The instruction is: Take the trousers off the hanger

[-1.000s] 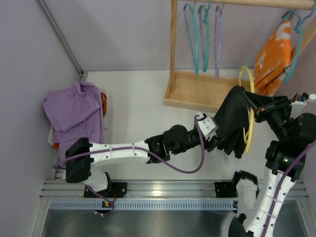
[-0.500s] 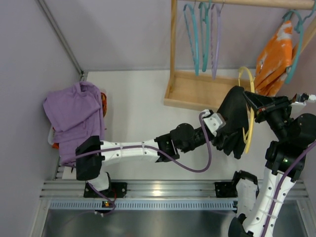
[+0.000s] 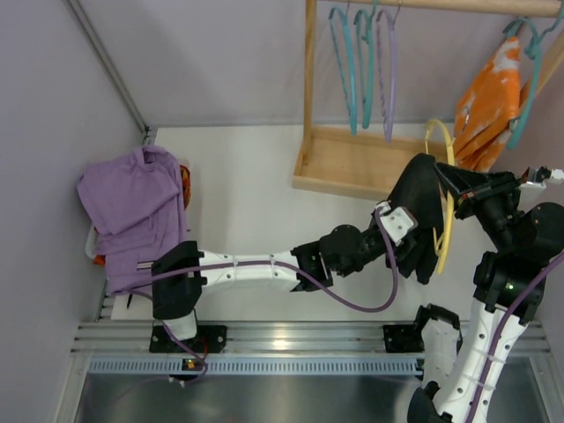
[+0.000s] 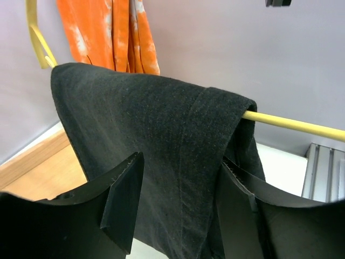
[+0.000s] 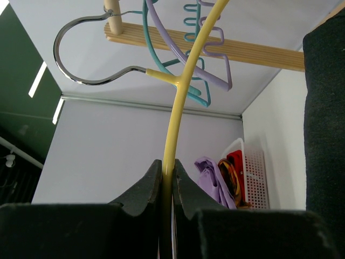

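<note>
no readable text, no labels, brands, numbers or signs anywhere in view

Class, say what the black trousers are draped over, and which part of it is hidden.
The trousers hang over the yellow hanger. Its bar shows on both sides of the fabric; the stretch under the fold is covered. Behind hangs an orange garment.

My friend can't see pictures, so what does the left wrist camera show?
Black trousers hang folded over the thin bar of a yellow hanger, and the left gripper stands open around the cloth, one dark finger on each side. An orange-and-white garment hangs behind at the top left.
</note>
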Tool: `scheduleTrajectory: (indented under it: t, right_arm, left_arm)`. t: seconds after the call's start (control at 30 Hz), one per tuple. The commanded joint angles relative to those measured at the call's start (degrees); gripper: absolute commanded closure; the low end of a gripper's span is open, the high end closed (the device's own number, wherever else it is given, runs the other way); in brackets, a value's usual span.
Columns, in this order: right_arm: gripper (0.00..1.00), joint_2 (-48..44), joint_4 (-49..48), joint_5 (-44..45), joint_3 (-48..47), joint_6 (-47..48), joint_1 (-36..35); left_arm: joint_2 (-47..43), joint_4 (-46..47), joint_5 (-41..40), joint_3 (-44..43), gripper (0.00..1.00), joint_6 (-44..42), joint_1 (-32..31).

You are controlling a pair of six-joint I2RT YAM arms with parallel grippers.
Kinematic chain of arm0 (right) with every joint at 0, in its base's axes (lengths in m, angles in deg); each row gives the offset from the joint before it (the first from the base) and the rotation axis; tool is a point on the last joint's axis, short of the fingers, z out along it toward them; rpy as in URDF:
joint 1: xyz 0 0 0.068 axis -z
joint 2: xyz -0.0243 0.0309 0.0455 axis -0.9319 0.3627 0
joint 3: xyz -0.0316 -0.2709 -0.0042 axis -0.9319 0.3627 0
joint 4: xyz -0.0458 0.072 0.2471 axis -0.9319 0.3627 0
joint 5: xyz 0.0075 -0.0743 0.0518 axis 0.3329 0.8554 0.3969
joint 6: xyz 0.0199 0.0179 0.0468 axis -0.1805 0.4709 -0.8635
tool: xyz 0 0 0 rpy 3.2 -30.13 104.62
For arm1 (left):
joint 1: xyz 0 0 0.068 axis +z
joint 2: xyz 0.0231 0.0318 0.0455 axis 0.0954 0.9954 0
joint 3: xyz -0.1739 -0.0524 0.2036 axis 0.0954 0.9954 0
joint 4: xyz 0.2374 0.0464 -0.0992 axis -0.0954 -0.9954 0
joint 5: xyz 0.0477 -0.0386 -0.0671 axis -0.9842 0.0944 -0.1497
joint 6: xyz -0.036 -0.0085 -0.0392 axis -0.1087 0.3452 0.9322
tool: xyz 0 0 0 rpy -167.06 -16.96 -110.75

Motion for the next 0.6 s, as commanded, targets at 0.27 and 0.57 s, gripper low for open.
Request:
scheduleTrajectory:
  t: [0.27, 0.57]
  right_arm:
    - [1.00, -1.3, -9.7, -1.9, -2.3, -1.3, 0.7]
    - [1.00, -1.2, -8.2, -2.5, -4.3, -1.2, 0.4]
  left_arm:
    - [-2.6, 6.7, -1.8, 1.0, 0.42, -3.9, 0.6]
    - [-0.1, 6.7, -2.4, -2.4, 0.41, -5.4, 1.8]
